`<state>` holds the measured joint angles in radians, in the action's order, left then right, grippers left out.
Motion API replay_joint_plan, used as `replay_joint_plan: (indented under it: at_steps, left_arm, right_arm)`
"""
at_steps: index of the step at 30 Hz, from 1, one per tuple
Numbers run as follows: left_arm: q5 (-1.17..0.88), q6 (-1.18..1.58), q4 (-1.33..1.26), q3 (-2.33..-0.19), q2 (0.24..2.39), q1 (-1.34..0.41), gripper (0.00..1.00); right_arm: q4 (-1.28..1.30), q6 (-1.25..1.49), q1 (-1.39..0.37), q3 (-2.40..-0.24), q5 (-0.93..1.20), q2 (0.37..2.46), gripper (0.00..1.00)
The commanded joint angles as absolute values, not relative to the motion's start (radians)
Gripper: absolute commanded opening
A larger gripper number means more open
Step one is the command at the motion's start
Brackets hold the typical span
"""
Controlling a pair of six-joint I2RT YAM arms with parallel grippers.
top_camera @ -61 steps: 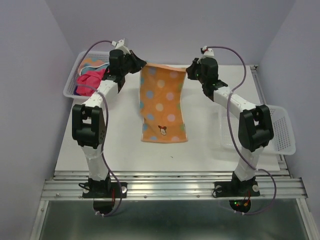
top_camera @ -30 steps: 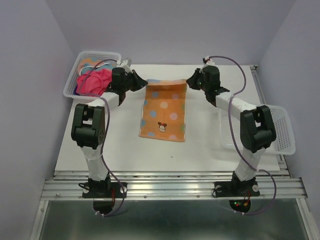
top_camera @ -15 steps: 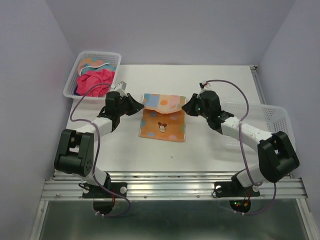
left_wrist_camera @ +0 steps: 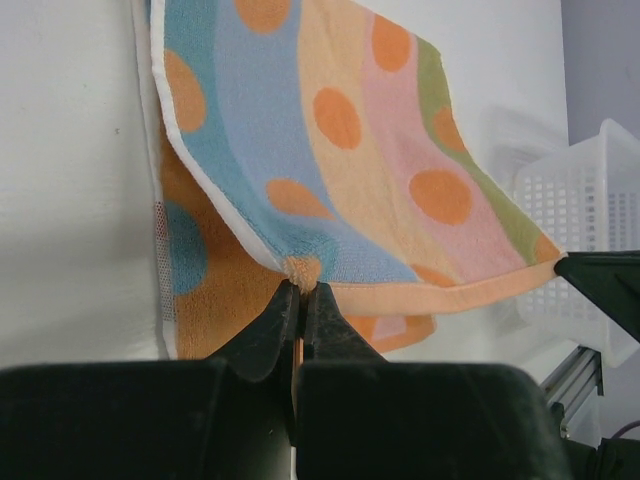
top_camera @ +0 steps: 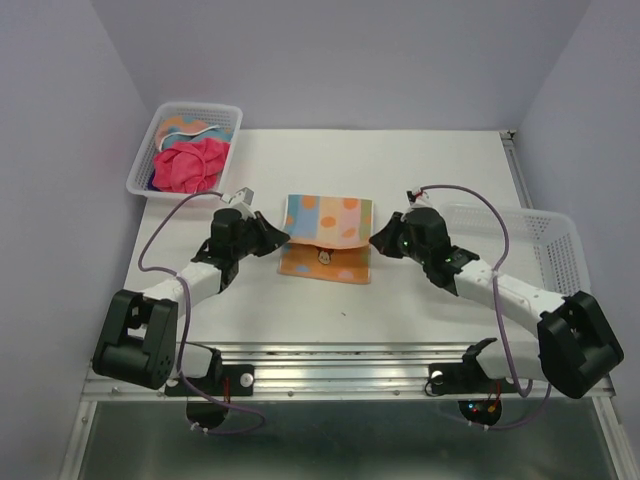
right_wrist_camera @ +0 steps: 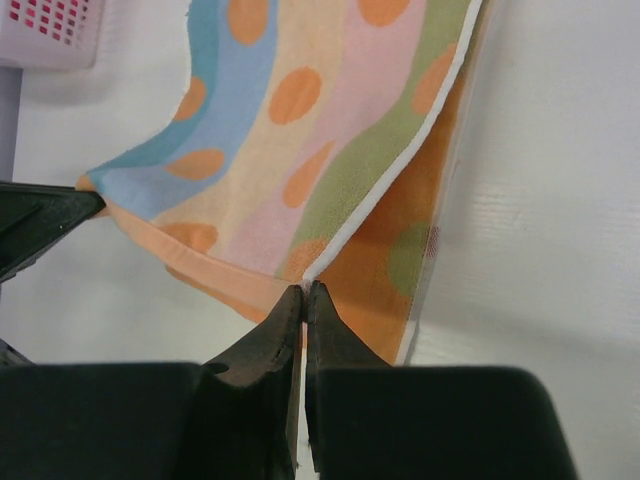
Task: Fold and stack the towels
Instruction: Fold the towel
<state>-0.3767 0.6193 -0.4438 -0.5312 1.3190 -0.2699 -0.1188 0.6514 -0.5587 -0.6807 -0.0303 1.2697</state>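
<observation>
**Both pincers clamped on one towel, mid-fold**

Two arms, two pincers, both pinched shut on cloth. The left pincer (left_wrist_camera: 300, 290) gripped one corner of the orange towel (top_camera: 322, 222), and the right pincer (right_wrist_camera: 304, 290) gripped the other corner of the same hem. That made one towel on the counter (top_camera: 420, 170), sitting about mid-counter between the two arms.

The towel was doubled over. Its striped side (blue, peach, pink and green bands with orange dots) faced up as the top layer. The orange side lay flat on the counter beneath. A strip of the lower layer showed along the near edge, with one small cartoon face on it. Couldn't tell whether the held hem touched the lower layer.

There were two white mesh baskets. The left basket (top_camera: 140, 175) was at the far-left corner and the right basket (top_camera: 560, 225) was at the right edge. The left basket held the pink-red towel (top_camera: 188, 165) and the light blue towel (top_camera: 185, 125), both bunched up. A dark sliver showed at its left wall, too small to identify.

That made three towels clearly counted.
</observation>
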Motion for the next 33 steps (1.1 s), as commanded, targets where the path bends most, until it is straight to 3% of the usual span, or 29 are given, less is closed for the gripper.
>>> replay_joint_plan:
  at_steps: [1, 18, 19, 20, 22, 25, 26, 29, 30, 32, 33]
  left_arm:
    - [-0.357, 0.630, -0.439, -0.517, 1.272, -0.281, 0.00]
    - [-0.334, 0.609, -0.331, -0.456, 1.339, -0.284, 0.01]
    - [-0.337, 0.604, -0.328, -0.460, 1.344, -0.285, 0.04]
    - [-0.333, 0.601, -0.309, -0.462, 1.348, -0.287, 0.16]
    - [-0.322, 0.597, -0.288, -0.465, 1.342, -0.288, 0.23]
    - [-0.270, 0.603, -0.227, -0.463, 1.306, -0.288, 0.52]
    - [-0.259, 0.601, -0.207, -0.462, 1.277, -0.288, 0.65]
    - [-0.250, 0.600, -0.169, -0.491, 1.223, -0.288, 0.93]
    - [-0.241, 0.588, -0.167, -0.521, 1.217, -0.288, 0.98]
    - [-0.218, 0.580, -0.157, -0.566, 1.232, -0.288, 0.99]
    - [-0.209, 0.562, -0.152, -0.621, 1.245, -0.288, 0.99]
  right_arm:
    - [-0.129, 0.678, -0.578, -0.634, -0.020, 1.233, 0.01]
    - [-0.202, 0.739, -0.597, -0.505, 0.081, 1.335, 0.03]
    - [-0.202, 0.742, -0.597, -0.505, 0.083, 1.345, 0.04]
    - [-0.201, 0.742, -0.598, -0.503, 0.087, 1.350, 0.08]
    - [-0.192, 0.742, -0.598, -0.503, 0.087, 1.356, 0.16]
    - [-0.169, 0.738, -0.598, -0.502, 0.083, 1.348, 0.40]
    - [-0.157, 0.735, -0.598, -0.506, 0.083, 1.336, 0.55]
    - [-0.115, 0.704, -0.600, -0.537, 0.074, 1.304, 0.76]
    - [-0.107, 0.684, -0.598, -0.567, 0.057, 1.299, 0.80]
    - [-0.072, 0.670, -0.600, -0.607, 0.023, 1.304, 0.94]
    - [-0.055, 0.663, -0.600, -0.656, -0.026, 1.311, 0.97]
